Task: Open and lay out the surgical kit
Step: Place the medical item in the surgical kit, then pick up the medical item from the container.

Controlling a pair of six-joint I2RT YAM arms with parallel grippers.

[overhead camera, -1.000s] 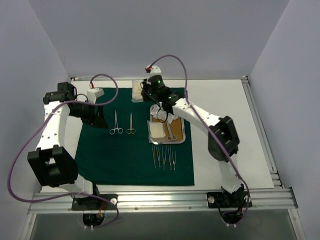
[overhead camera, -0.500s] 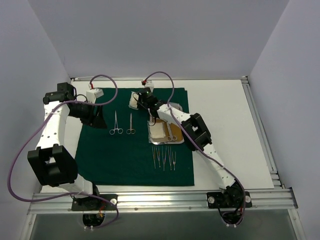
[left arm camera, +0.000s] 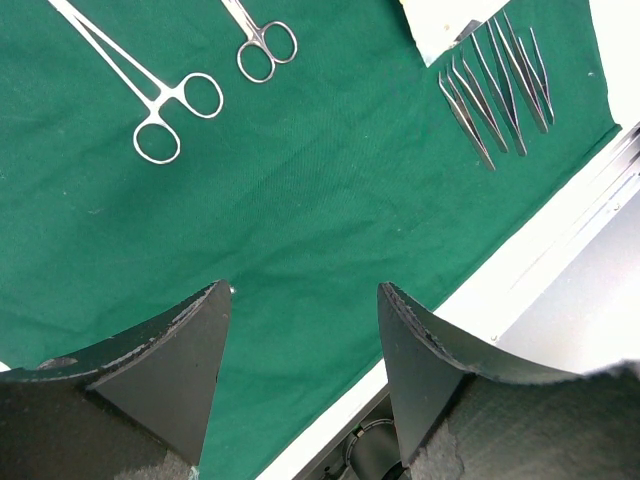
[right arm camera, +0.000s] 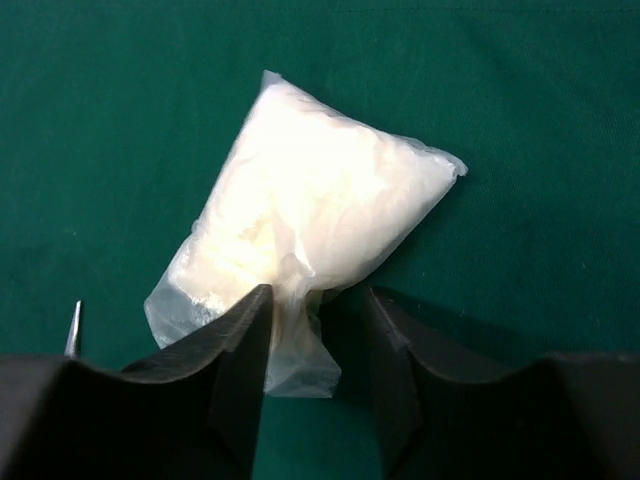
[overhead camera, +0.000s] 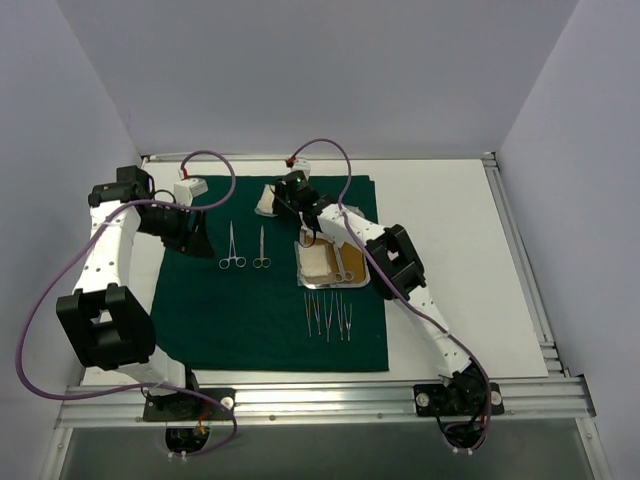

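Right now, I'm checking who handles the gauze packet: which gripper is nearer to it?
Right. The right gripper is at the gauze packet, open fingers flanking its near corner. The left gripper hovers far off over the green cloth, left of the clamps.

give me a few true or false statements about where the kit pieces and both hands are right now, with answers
1. The left hand hangs open over the green cloth with nothing between its fingers. True.
2. The clear packet lies inside the steel tray. False: it lies on the green cloth, beyond the tray.
3. Two ring-handled clamps lie side by side on the cloth, left of the tray. True.
4. The tweezers are stacked in the tray. False: they lie in a row on the cloth, on the near side of the tray.
5. The right hand is at the packet, with the packet's corner between its parted fingers. True.
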